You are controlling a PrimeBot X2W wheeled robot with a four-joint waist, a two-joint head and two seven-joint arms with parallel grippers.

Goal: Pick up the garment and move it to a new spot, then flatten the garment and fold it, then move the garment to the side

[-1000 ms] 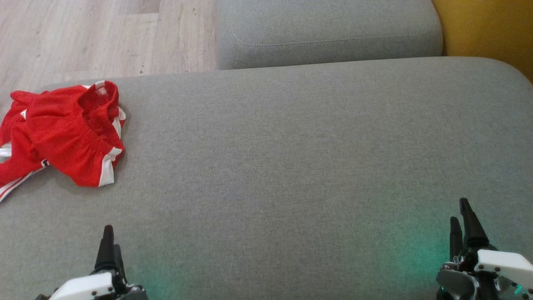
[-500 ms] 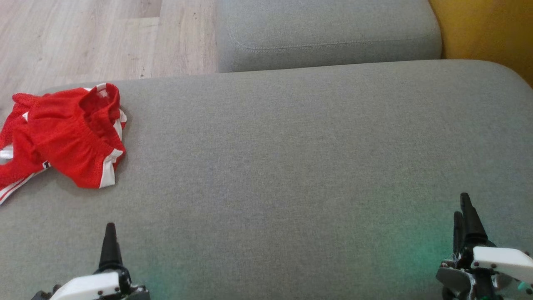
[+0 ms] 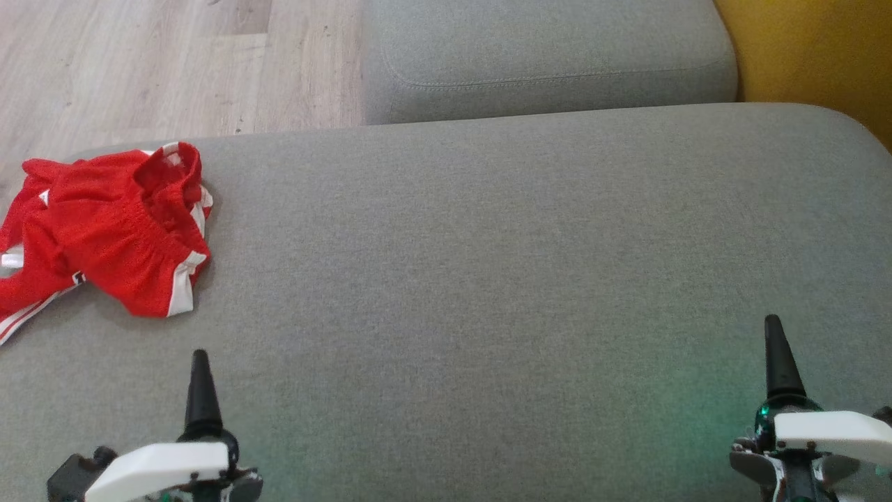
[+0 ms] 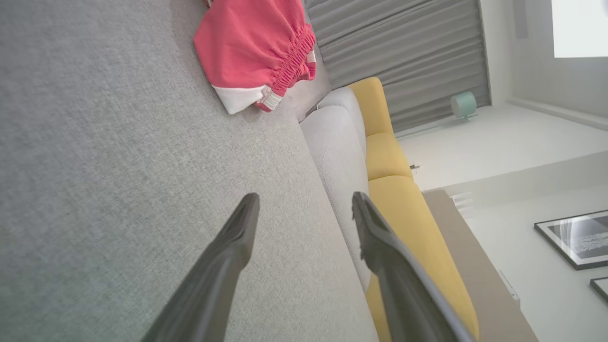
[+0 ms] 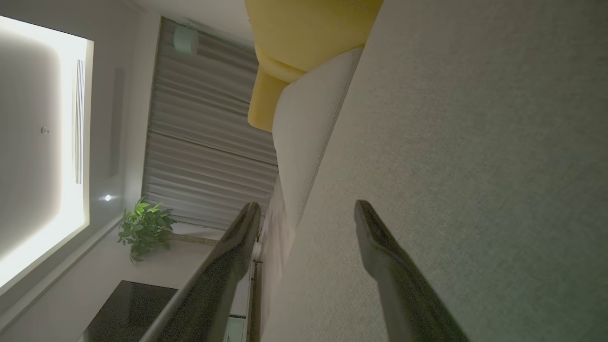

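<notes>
The garment (image 3: 104,230) is red mesh with white trim and lies crumpled at the far left of the grey cushion (image 3: 488,279); the left wrist view has it (image 4: 251,47) ahead of the fingers, elastic waistband showing. My left gripper (image 3: 201,362) hovers at the lower left, a short way in front of the garment and apart from it. Its fingers (image 4: 240,237) stand spread, the gripper (image 4: 304,202) open and empty. My right gripper (image 3: 775,331) is at the lower right, far from the garment. The right wrist view shows that gripper (image 5: 308,206) open over bare fabric.
A second grey cushion (image 3: 550,56) lies behind the first. Yellow upholstery (image 3: 815,49) rises at the back right. Pale wooden floor (image 3: 139,63) runs past the cushion's far left edge, close to the garment.
Both grippers have crept forward a little and rolled, so each now shows as a single finger in the head view. The picture has shifted slightly downward. The garment lies unmoved.
</notes>
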